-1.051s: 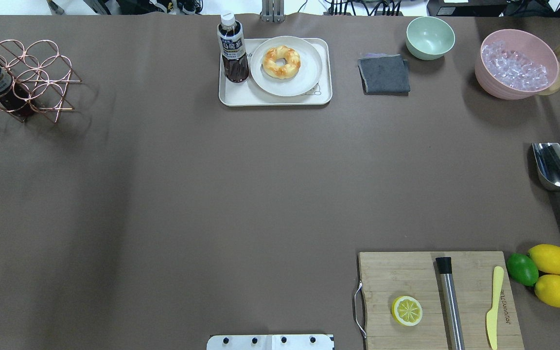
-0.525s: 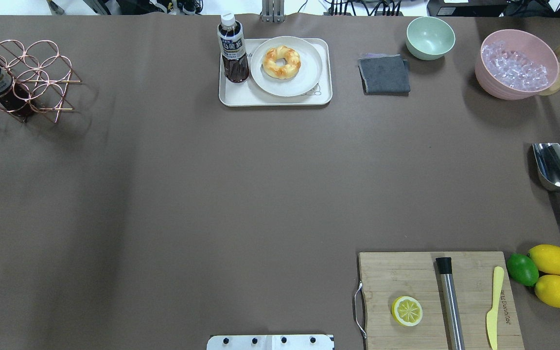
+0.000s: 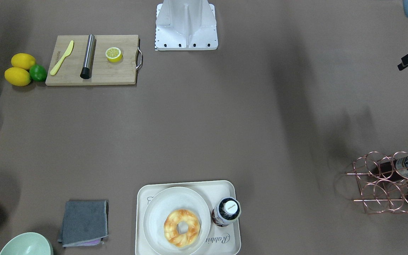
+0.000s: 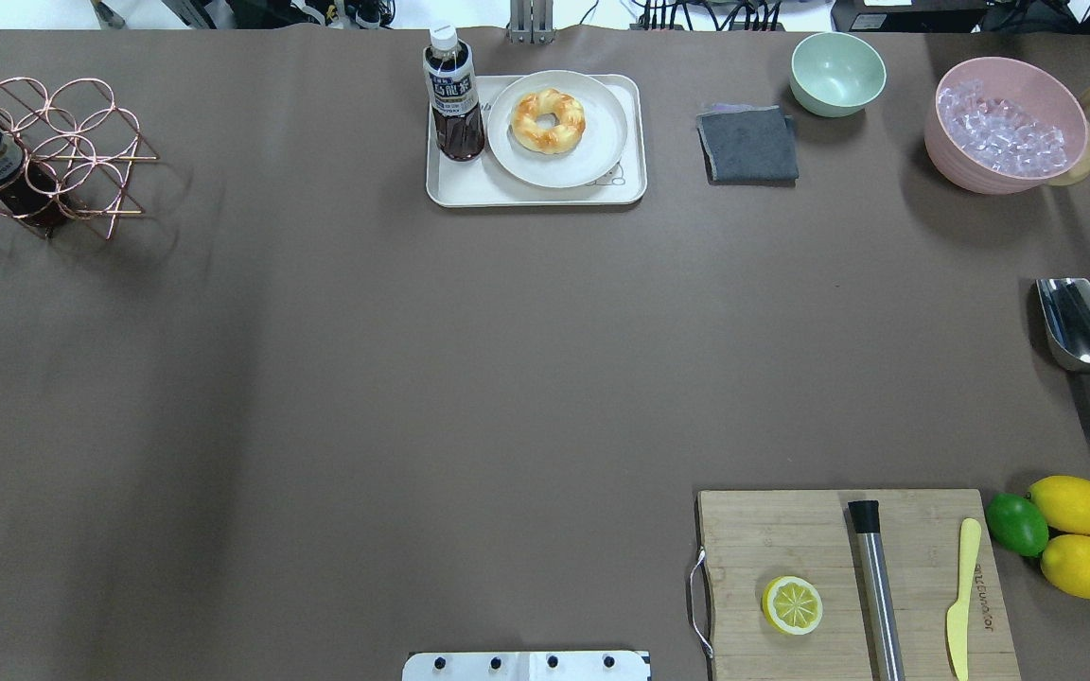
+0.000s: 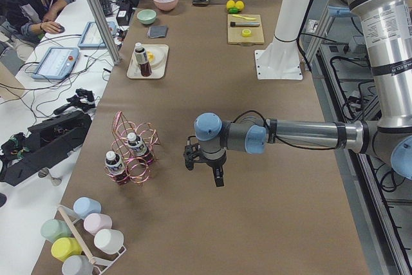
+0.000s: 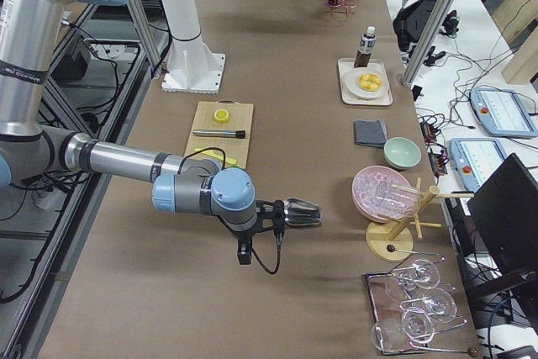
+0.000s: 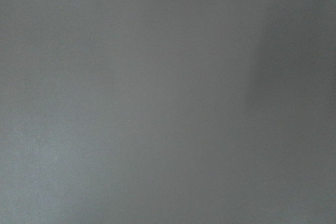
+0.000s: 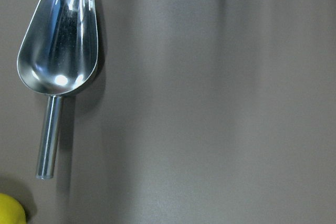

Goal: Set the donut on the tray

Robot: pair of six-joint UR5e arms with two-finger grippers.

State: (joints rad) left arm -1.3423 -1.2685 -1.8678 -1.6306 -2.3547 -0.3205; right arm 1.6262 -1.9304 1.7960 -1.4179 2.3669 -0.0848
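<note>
Across the table [image 4: 413, 378] we find the left gripper [image 5: 218, 180] and right gripper [image 6: 245, 256] out toward opposite ends; both are parted. The tray [image 4: 469, 189] lies at the far edge between them, neither plainly nearer. On its plate [image 4: 605, 142] rests the donut [image 4: 568, 121].

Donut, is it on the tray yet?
Looks done: the donut lies on the round plate, which sits in the tray beside a bottle. No step is under way: the left arm and right arm hang far from the tray. Nothing seems left.
</note>
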